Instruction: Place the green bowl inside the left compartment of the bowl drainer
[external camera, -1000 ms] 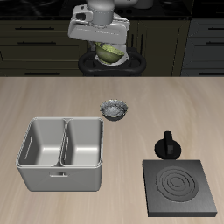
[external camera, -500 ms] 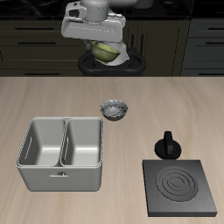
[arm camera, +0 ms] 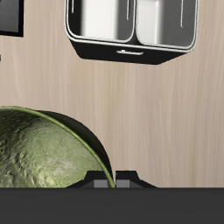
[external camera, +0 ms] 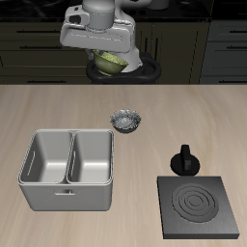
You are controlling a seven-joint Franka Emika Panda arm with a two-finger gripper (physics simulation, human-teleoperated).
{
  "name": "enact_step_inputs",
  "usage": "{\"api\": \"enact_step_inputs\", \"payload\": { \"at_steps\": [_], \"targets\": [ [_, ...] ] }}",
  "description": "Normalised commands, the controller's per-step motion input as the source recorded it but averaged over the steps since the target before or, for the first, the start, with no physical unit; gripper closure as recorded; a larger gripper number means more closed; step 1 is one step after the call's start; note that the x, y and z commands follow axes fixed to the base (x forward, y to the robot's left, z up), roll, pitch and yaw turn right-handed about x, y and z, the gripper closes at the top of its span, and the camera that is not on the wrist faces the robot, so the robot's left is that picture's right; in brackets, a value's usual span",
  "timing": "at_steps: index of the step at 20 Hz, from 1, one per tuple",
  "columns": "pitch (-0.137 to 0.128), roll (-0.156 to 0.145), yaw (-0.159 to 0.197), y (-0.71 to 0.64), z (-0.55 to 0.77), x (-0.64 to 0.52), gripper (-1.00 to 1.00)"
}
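Gripping the green bowl (external camera: pixel 109 62), the gripper (external camera: pixel 108 58) hangs high above the back of the table.

The green bowl (external camera: pixel 109 62) is small, round and olive-green with a mottled surface. It is held high above the back of the table, well apart from the bowl drainer (external camera: pixel 69 196). The drainer is a light-grey rectangular basin standing near the table's front edge. A central wall splits it into two deep wells.
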Motion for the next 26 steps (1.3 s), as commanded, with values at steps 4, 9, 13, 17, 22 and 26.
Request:
{"api": "enact_step_inputs", "payload": {
  "at_steps": [4,9,13,17,22,26],
  "targets": [
    [0.011,-0.032,-0.003,-0.16,0.01,0.23,1.00],
    [0.000,-0.023,0.014,-0.12,0.07,0.36,1.00],
    [-0.007,-0.030,-0.009,-0.12,0.13,0.27,1.00],
    [0.003,-0.039,-0.010,-0.11,0.09,0.31,1.00],
    [-0.005,-0.017,-0.002,-0.10,0.08,0.20,1.00],
    [-0.019,0.007,0.009,0.01,0.05,0.13,1.00]
  ]
}}
